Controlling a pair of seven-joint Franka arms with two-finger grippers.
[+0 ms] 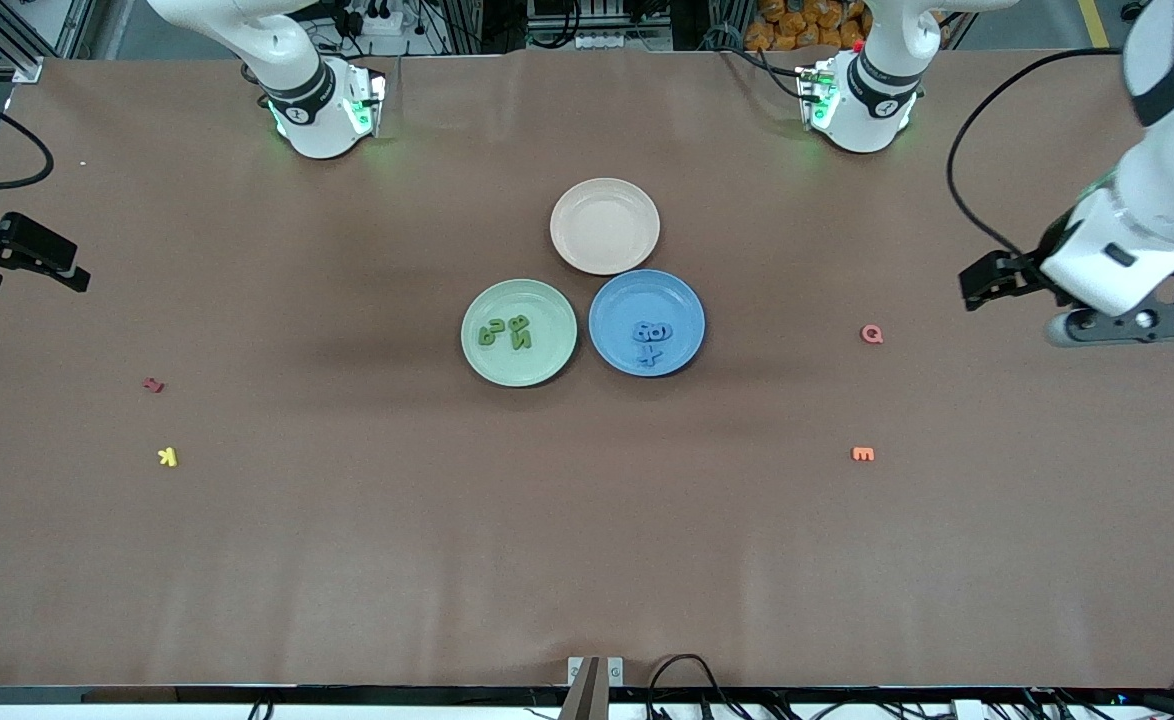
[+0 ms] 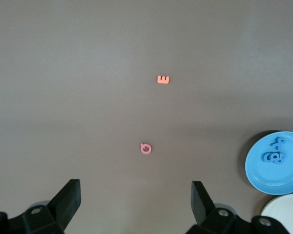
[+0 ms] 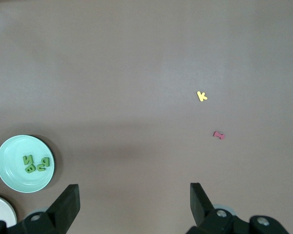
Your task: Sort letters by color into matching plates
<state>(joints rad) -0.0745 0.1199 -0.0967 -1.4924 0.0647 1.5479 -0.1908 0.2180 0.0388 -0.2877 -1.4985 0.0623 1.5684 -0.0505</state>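
The pale green plate holds several green letters in a cluster, also seen on the green plate as green letters in the right wrist view. Beside it, toward the left arm's end, the blue plate holds blue letters; the left wrist view shows the same blue plate and blue letters. My left gripper hangs open and empty over bare table at its own end. My right gripper hangs open and empty over its end.
A beige-pink plate lies farther from the front camera, near the other two plates. A pink Q and an orange E lie toward the left arm's end. A red letter and a yellow K lie toward the right arm's end.
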